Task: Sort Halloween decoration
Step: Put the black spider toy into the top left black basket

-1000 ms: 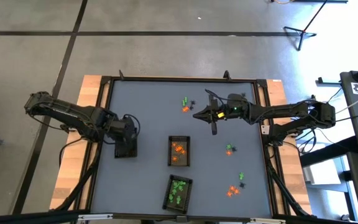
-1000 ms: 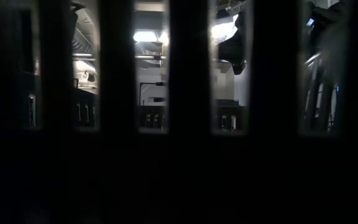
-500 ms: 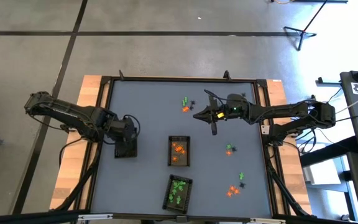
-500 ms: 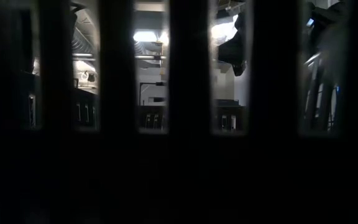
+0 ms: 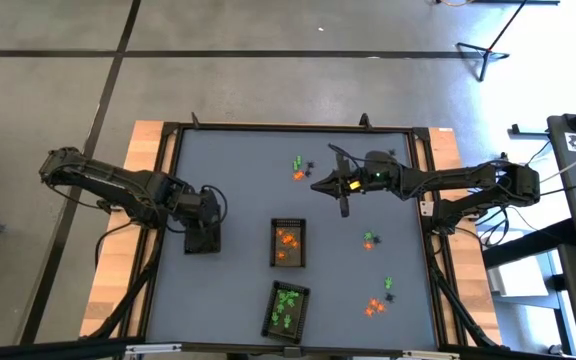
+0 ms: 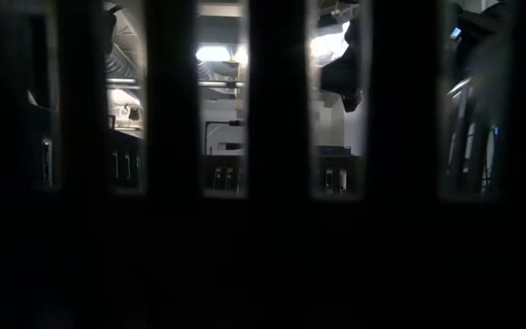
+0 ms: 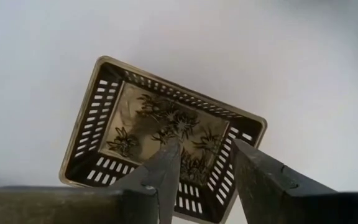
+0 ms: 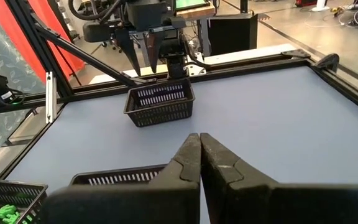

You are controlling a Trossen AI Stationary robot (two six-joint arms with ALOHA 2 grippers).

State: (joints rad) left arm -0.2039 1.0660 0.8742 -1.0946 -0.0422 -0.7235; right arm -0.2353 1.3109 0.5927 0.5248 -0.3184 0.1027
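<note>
The left gripper (image 7: 205,163) hangs over the tray (image 7: 98,106) near the table's left edge, jaws parted and empty, seemingly to drop black spiders (image 7: 166,118) in. Loose decorations (image 5: 372,306) lie toward the right edge. The right gripper (image 8: 200,144), jaws closed and empty, waits mid-table.

three trays on my table: one under my left fingers (image 7: 166,163) holding black spiders (image 7: 166,127), one with orange bits (image 5: 286,240), one with green bits (image 5: 287,306). four loose clusters (image 5: 299,167) lie around my right fingers (image 8: 199,163).
</note>
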